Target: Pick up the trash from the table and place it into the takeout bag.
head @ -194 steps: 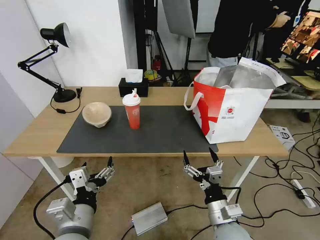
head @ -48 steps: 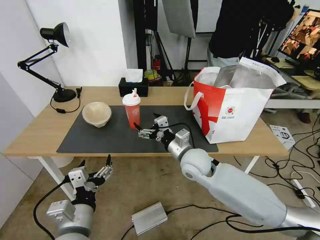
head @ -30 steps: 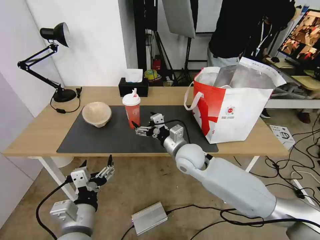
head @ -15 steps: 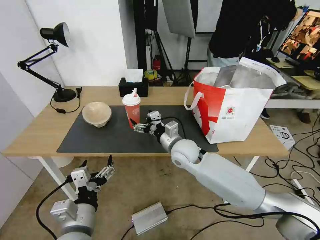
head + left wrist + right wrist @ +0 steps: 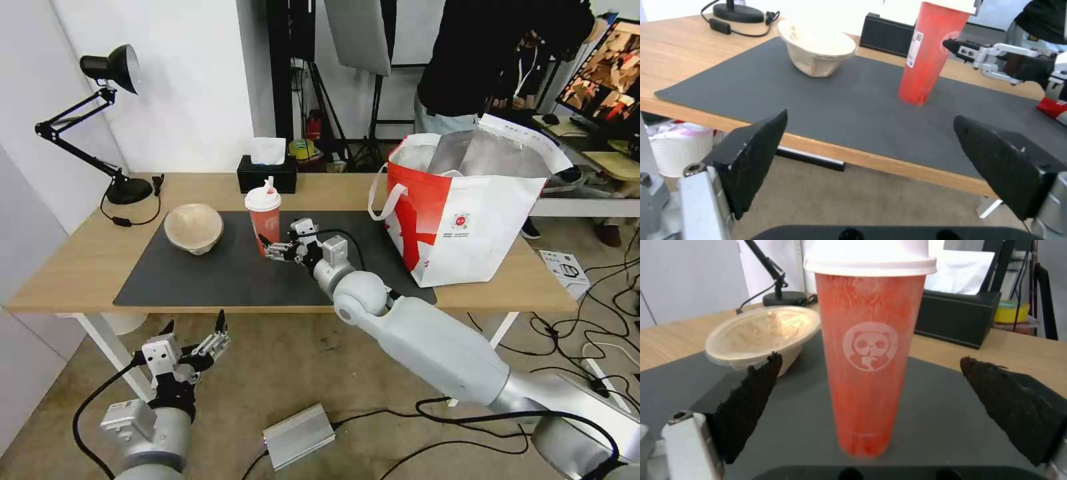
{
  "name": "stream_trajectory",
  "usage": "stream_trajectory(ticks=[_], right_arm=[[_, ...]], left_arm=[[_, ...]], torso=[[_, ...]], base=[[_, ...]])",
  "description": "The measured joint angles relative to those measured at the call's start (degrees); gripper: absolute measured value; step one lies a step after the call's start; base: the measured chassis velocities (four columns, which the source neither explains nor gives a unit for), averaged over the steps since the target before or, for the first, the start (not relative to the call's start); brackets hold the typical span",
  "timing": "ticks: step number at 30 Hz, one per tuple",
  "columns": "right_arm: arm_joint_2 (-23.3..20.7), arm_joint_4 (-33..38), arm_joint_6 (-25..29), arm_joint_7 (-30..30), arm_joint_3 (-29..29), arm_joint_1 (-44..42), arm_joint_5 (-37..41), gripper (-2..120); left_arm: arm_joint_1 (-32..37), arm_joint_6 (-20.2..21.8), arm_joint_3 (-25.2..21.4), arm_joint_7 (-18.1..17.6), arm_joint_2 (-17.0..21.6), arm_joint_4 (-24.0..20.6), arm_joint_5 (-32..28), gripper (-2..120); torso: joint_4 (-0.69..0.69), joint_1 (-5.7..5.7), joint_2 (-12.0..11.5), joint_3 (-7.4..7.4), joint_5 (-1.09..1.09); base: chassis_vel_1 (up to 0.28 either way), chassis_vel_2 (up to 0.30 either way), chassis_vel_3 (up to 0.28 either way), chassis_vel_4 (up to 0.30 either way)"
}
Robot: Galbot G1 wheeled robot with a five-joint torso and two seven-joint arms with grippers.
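On the dark grey mat point(image 5: 220, 280) of a long light-wood worktop point(image 5: 80, 267), a red paper cup point(image 5: 265, 223) with a white lid and straw stands upright near the middle. The right gripper point(image 5: 275, 244) reaches across the mat from the robot's right and sits level with the cup's lower half, its black fingers point(image 5: 751, 396) spread wide just short of the cup without touching it. In the right wrist view the cup's panda logo faces the gripper and the cup stands centred ahead of the two fingers.

To the robot's left of the cup, well apart from it, a beige pulp bowl point(image 5: 193, 228) rests on the mat, tilted. Behind the cup, at the far edge of the worktop, is a black tissue box point(image 5: 267, 175) with a white tissue sticking up. A black desk lamp point(image 5: 100, 120) stands at the far left corner, its cable trailing on the wood.

At the right end of the worktop stands the takeout bag point(image 5: 467, 213), white with a red panel, its top open and showing silver foil lining. Bare mat lies between the cup and the bag, crossed by the right arm.

The left gripper point(image 5: 193, 330) hangs in front of the worktop's front edge, over the floor, its fingers open and empty.
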Motion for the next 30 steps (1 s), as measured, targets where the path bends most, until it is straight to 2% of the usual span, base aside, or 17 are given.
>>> stream_trajectory(ticks=[30], right_arm=[[5.91,-8.67,0.87,-2.52,1.61,1.34,-1.26,100]], left_arm=[[0.44,-0.15,1.06,-0.13,-0.08,0.17,0.88,100]], torso=[[0.00,0.00,-0.01,0.00,0.00]], base=[[0.000,0.000,0.000,0.000]])
